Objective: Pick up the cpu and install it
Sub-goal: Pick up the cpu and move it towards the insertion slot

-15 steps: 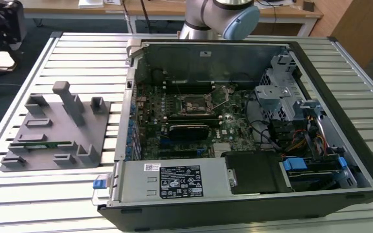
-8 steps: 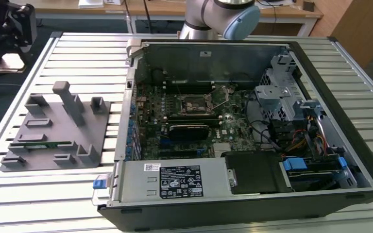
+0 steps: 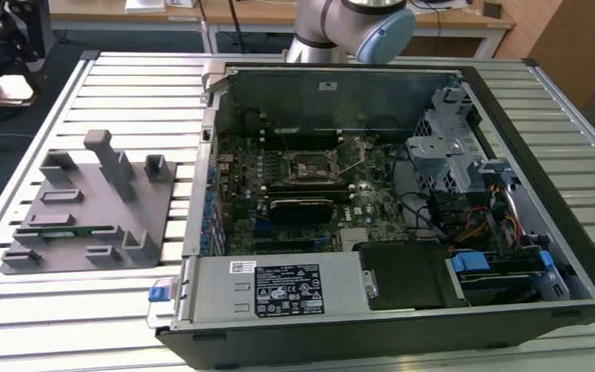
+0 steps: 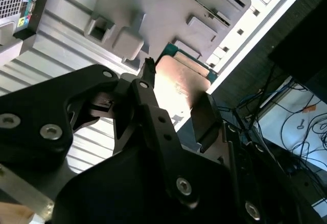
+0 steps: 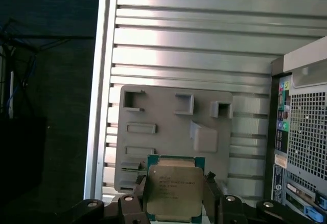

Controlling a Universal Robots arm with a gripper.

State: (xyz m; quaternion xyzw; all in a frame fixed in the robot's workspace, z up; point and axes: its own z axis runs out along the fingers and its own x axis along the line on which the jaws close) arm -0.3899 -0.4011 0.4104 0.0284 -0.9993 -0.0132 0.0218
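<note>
The cpu (image 5: 173, 185) is a flat square chip with a silver-grey metal top and a green rim. It sits clamped between the two dark fingers (image 5: 140, 193) of my gripper (image 5: 175, 197), which is shut on its edges. The second wrist view shows the same grip, with the cpu (image 4: 180, 81) caught between the fingertips of the gripper (image 4: 176, 97). The chip hangs well above the grey fixture plate (image 5: 168, 127) on the slatted table. In the exterior view the open computer case (image 3: 545, 194) lies on the table, and the motherboard's socket (image 3: 313, 164) is visible inside it.
The arm (image 3: 355, 27) rises at the table's far edge. On the exterior view's left stands the grey fixture plate (image 3: 91, 209) with upright blocks and a green memory stick (image 3: 65, 230). Drive cages and cables (image 3: 463, 178) crowd the case's right side. The table edge (image 5: 99, 106) drops to a dark floor.
</note>
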